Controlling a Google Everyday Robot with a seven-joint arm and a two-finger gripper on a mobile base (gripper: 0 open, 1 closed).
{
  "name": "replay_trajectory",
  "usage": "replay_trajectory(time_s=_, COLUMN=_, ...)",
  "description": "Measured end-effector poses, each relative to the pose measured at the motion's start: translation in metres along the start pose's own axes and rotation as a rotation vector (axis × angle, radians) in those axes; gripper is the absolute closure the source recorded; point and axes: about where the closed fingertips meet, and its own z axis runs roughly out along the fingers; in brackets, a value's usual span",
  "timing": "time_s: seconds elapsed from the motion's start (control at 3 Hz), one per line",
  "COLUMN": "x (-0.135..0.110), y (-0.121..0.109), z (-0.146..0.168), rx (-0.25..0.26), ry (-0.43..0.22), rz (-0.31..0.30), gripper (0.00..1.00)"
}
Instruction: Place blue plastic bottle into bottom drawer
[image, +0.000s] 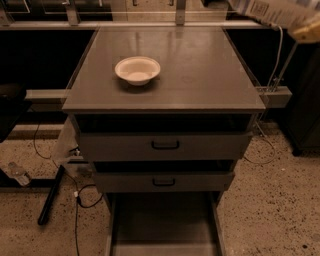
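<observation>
The gripper (306, 31) sits at the top right corner of the camera view, above and to the right of the cabinet; only a pale yellowish part of it shows at the frame edge. It is clamped on the blue plastic bottle (265, 9), which is held off every surface, lying tilted along the upper edge with its printed pale label facing the camera. The bottle's ends are cut off by the frame, so its cap cannot be confirmed. The bottom drawer (165, 225) is pulled out towards the camera at the foot of the cabinet, its flat grey floor bare. It is well apart from the bottle. The middle drawer (164, 181) and the top drawer (165, 145), each with a black handle, stand slightly ajar. A white bowl (137, 70) rests upright on the cabinet top (200, 75), left of centre. On the speckled floor (270, 200) to the left lie a clear bottle (19, 174), a black bar (50, 195) and a black cable (76, 210).
</observation>
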Motion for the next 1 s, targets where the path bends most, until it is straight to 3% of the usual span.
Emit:
replay_trajectory(time_s=0.67, x=0.008, y=0.092, z=-0.012, rx=-0.021, ry=0.037, rz=0.145, gripper=1.00)
replay_trajectory(time_s=1.0, x=0.008, y=0.092, z=-0.012, rx=-0.021, ry=0.037, rz=0.145, gripper=1.00)
